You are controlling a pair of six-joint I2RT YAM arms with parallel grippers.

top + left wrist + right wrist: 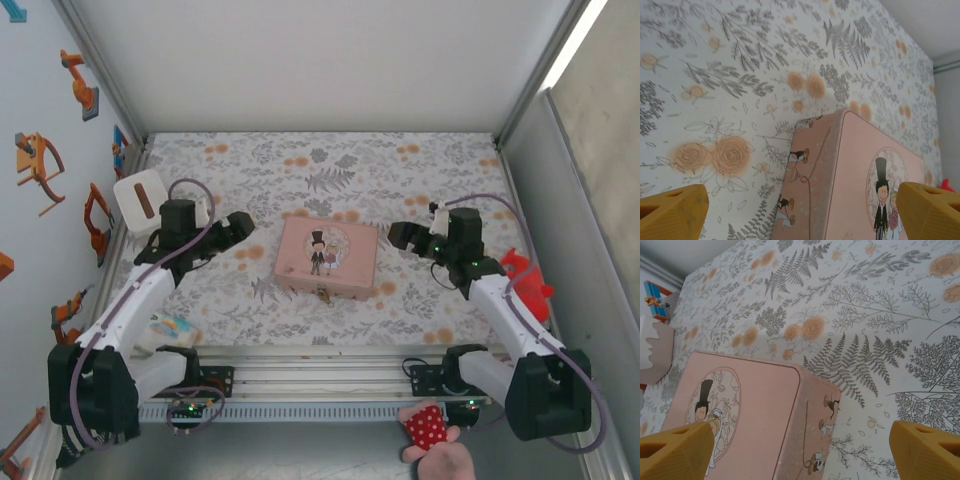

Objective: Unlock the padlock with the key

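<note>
A pink box (pixel 327 256) with a cartoon couple on its lid lies mid-table. A tiny brass padlock (pixel 323 294) hangs at the middle of its near side. I cannot make out the key. My left gripper (pixel 240 228) hovers just left of the box, open, with nothing between its yellow fingertips (pixel 673 213). The box's left end (pixel 810 180) sits ahead of the left gripper (pixel 800 216). My right gripper (pixel 401 237) hovers just right of the box, open and empty. In the right wrist view the box (pixel 750 415) lies between the spread jaws of the right gripper (pixel 800 452).
A white holder (pixel 140 200) stands at the back left by the wall, and appears as a white holder (pixel 652 347) at the far left. A red object (pixel 527 275) sits at the right wall. A small colourful item (pixel 172 328) lies near the left arm. Floral cloth (pixel 330 170) covers the table.
</note>
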